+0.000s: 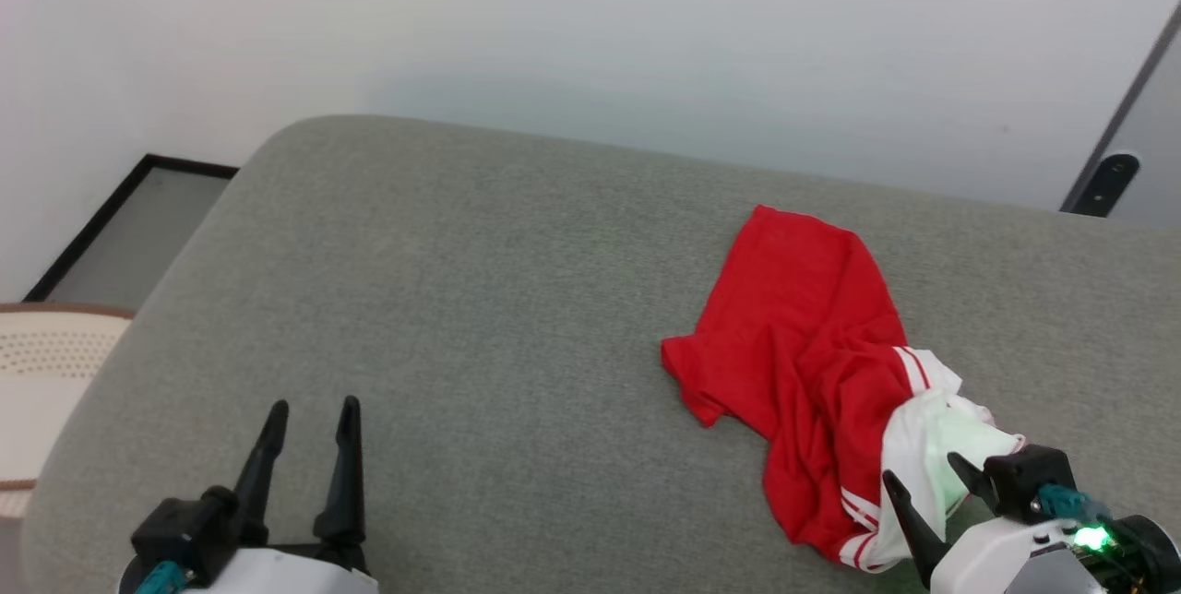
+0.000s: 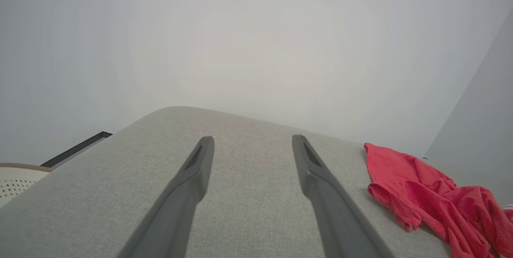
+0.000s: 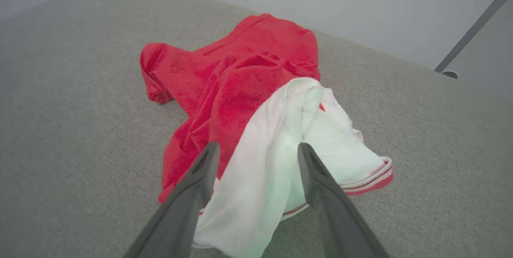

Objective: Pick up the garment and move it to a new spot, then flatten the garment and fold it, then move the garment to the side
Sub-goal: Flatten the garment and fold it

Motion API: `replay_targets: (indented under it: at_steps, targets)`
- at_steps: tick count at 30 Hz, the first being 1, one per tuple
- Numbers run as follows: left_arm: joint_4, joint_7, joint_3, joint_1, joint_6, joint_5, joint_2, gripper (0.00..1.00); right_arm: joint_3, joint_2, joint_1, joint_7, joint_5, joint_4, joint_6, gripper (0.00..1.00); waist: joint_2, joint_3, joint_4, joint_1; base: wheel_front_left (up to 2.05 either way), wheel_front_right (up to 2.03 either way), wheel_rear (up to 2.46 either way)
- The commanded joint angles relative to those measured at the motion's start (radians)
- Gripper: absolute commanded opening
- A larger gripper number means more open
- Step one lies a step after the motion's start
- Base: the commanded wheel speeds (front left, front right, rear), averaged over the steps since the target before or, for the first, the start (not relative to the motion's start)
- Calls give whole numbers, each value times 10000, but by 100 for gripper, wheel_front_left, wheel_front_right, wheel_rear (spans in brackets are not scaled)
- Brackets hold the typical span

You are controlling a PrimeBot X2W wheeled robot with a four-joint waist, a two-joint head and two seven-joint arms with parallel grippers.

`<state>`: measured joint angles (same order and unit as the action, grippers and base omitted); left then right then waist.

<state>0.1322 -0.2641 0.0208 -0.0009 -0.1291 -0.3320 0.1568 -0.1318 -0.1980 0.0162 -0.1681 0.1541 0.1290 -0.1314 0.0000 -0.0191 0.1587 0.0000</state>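
Crumpled red jersey-style garment (image 1: 803, 345), white sleeves with striped trim: lying at right of grey upholstered surface (image 1: 480, 299).
Right gripper (image 1: 923, 472): hanging over white sleeve (image 3: 260, 178), jaws wide open, gripping nothing.
Left gripper (image 1: 314, 408): hovering well apart, jaws wide open, empty.

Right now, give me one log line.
garment: crumpled on grey cushion | left gripper: open, apart | right gripper: open, at white sleeve

The left claw (image 1: 314, 409) sits at seven o'clock in the head view, its two dark fingers spread wide and pointing toward twelve. The right claw (image 1: 923, 469) sits at four o'clock, equally parted, with its fingers angled toward eleven.
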Motion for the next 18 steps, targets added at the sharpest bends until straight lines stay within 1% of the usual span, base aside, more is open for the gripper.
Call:
replay_targets:
  at_steps: [1, 7, 10, 12, 13, 14, 15, 18]
  targets:
    - [25, -5, -39, -100, -28, -30, -71, 100, -28, -111, 106, -504, 134, -78, 14, 100, 0, 42, 204, 0, 0, 0, 0]
    - [125, -5, -103, -185, -28, -96, -185, 100, 34, -133, 110, -2974, 514, -331, 14, 100, 0, 156, 370, 0, 0, 0, 0]
    - [158, -5, -110, -235, -28, -106, -218, 100, 83, -73, 39, -3849, 607, -490, 14, 100, 0, 234, 416, 0, 0, 0, 0]
    - [169, -5, -125, -267, -28, -129, -236, 100, 149, -23, 44, -4183, 541, -634, 14, 100, 0, 281, 438, 0, 0, 0, 0]
    - [169, -5, -132, -291, -28, -138, -243, 100, 181, 4, 60, -4285, 491, -685, 14, 86, 0, 310, 450, 0, 0, 0, 0]
    - [177, -5, -136, -321, -28, -158, -258, 100, 214, 41, 96, -4364, 447, -731, 14, 38, 0, 338, 463, 0, 0, 0, 0]
    - [185, -5, -145, -351, -28, -171, -270, 100, 279, 96, 137, -4389, 419, -777, 14, 0, 0, 364, 472, 0, 0, 0, 0]
    - [203, -5, -162, -389, -28, -194, -306, 100, 425, 193, 240, -4487, 356, -882, 14, 0, 0, 439, 486, 0, 0, 0, 0]
